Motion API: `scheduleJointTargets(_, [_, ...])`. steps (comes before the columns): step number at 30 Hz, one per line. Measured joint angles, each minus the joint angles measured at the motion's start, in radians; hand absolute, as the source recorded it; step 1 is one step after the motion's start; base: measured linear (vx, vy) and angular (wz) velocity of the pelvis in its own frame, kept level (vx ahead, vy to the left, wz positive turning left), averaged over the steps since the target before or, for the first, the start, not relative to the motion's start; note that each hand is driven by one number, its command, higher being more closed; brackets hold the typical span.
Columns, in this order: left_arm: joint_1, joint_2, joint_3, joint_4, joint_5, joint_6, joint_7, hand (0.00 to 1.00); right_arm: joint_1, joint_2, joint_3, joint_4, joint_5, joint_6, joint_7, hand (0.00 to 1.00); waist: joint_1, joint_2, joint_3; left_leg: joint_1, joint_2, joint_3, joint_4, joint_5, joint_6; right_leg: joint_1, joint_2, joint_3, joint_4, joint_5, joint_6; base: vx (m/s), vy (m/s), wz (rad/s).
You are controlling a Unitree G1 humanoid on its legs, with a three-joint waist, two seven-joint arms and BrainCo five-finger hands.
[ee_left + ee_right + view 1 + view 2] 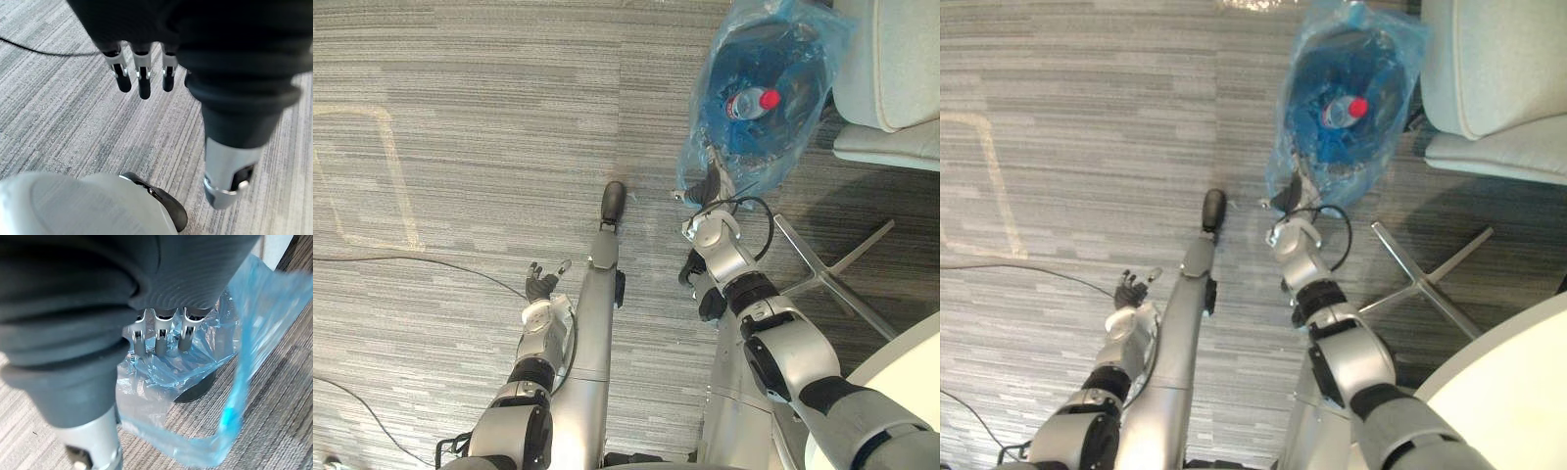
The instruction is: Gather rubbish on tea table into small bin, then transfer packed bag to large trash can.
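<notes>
A blue plastic bag [759,108] lines a small dark bin [195,389] standing on the carpet. Inside it lies a bottle with a red cap [769,98] among other rubbish. My right hand [705,191] sits at the bag's near edge, and in the right wrist view its fingers [159,338] are open over the blue plastic. My left hand [540,284] hangs low at the left over bare carpet, its fingers [142,78] straight and holding nothing.
A pale upholstered chair [891,78] stands just right of the bin, with the table's metal star base [832,264] spreading toward my right arm. A round white table edge [901,392] shows at the lower right. A pale tape outline [391,166] marks the carpet at left.
</notes>
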Motion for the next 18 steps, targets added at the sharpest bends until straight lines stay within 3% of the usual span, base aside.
scheduleJointTargets(8, [0.0, -0.001, 0.019, 0.001, -0.001, 0.0, -0.006, 0.0, -0.008, -0.003, -0.025, -0.009, 0.108, -0.031, 0.003, 1.0, 0.0, 0.0, 0.0, -0.005, 0.003, 0.003, 0.001, -0.002, 0.002, -0.011, 0.003, 0.006, 0.004, -0.006, 0.009, -0.03, 0.002, -0.02])
scheduleJointTargets(18, [0.0, -0.001, 0.039, 0.001, -0.002, 0.002, -0.011, 0.0, 0.012, 0.009, -0.042, -0.086, 0.155, -0.057, 0.007, 1.0, -0.002, 0.0, 0.001, -0.013, 0.009, 0.005, 0.024, -0.003, -0.003, -0.012, 0.008, 0.006, 0.007, -0.003, 0.005, -0.01, 0.002, -0.02])
